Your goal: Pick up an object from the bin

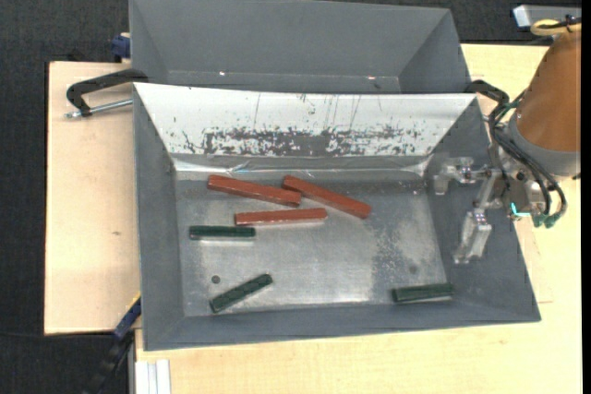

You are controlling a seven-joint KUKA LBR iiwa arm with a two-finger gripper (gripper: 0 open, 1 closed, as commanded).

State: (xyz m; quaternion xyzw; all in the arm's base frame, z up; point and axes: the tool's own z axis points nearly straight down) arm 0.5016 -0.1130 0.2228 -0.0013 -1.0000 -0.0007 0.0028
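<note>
My pincer (473,240) hangs over the bin's (153,198) right wall, nothing seen in it. Apart or together: cannot tell. Nearest piece is the dark green bar (422,294), flat by the front right corner and lying alone, so probably the easiest take. Red-brown bars (279,218) are grouped near the back edge. Two other green bars (240,292) lie toward the left. No labels or writing readable.

Grey metal bin (157,198): three red-brown flat bars (280,218) clustered mid-bin, toward back. Dark green bar (222,232) left of nearest one; second green bar (240,292) front-left; third green bar (422,294) front-right, near gripper (469,249) at right wall.
</note>
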